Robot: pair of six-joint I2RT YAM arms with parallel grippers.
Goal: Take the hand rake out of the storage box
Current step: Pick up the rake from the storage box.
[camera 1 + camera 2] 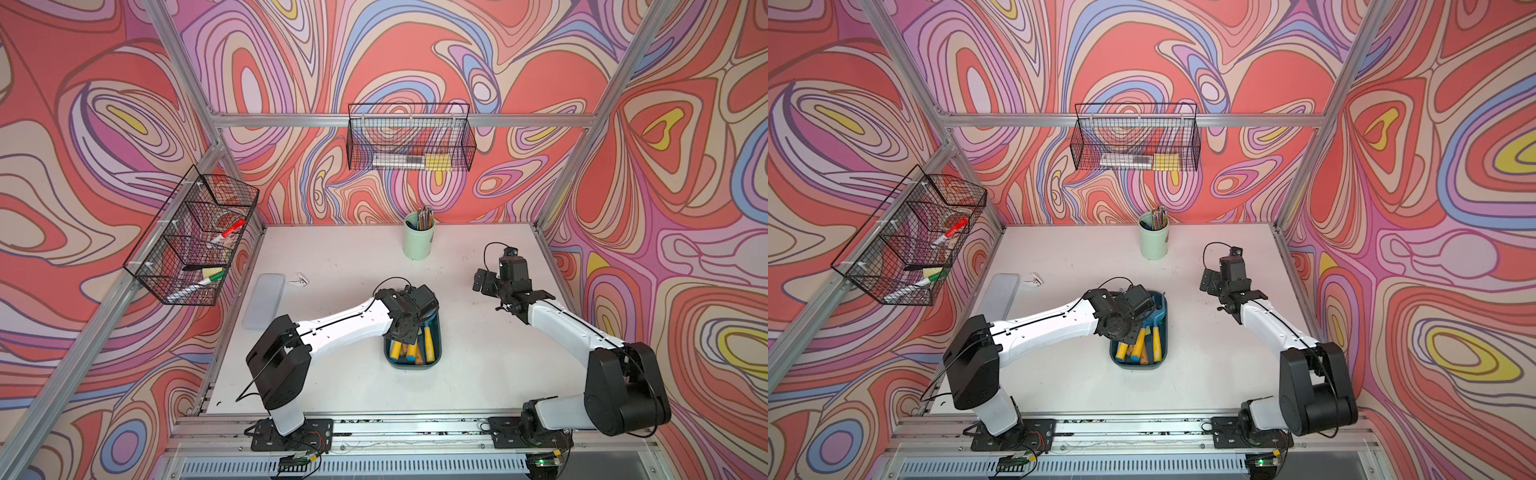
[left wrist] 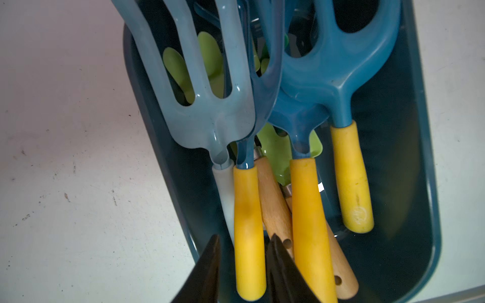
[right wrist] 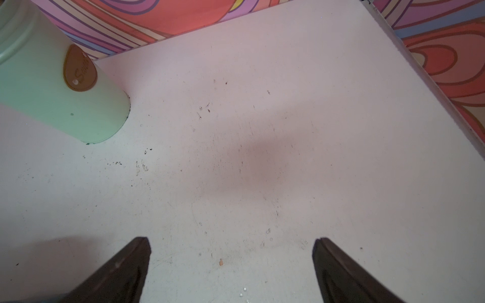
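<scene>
yellow handle (image 2: pixel 248 199) in storage box (image 2: pixel 409 170) sits between left gripper (image 2: pixel 245 236) jaws, clamp unclear; right gripper (image 3: pixel 232 238) jaws apart; nothing lifted out yet.

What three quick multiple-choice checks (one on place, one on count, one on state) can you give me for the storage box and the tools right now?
1. Where is the storage box? A) middle of the table, under the left tool B) at the table's far edge C) off the table
2. How many yellow handles lie in it? A) one B) three C) five
3. The right tool is: A) shut on a handle B) open and empty C) out of view
Answers: 1 A, both top views show it beneath the left wrist; 2 B, the left wrist view shows three; 3 B, its fingers stand wide apart over bare table.
</scene>
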